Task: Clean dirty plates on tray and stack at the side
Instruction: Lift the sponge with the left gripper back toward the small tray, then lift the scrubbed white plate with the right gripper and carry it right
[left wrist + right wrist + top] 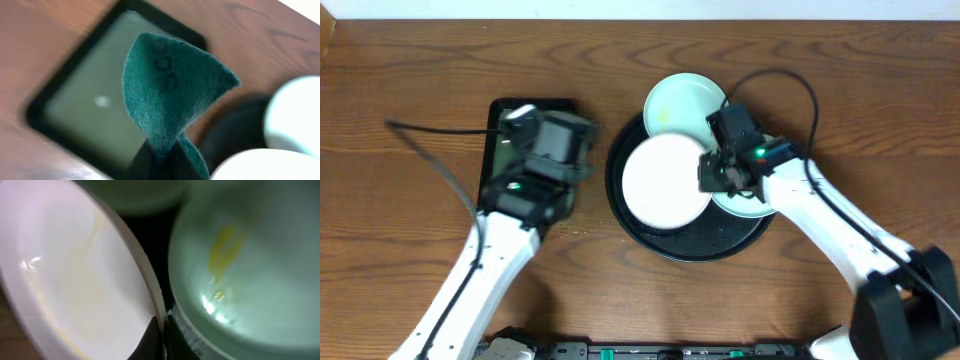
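Observation:
On the round black tray [692, 250] lies a white plate [660, 182] with a faint yellowish smear [75, 275]. My right gripper [712, 172] [163, 330] is shut on that plate's right rim. A mint plate [250, 265] with a yellow smear sits just to the right, partly under the gripper [752, 207]. A second mint plate [682, 104] overlaps the tray's far rim. My left gripper [535, 130] [162, 161] hovers left of the tray, shut on a folded green scouring pad [175, 85].
A rectangular dark green tray [498, 145] [85, 100] lies under the left gripper. A black cable [430, 150] runs across the wooden table at the left, and another loops over the right arm [800, 85].

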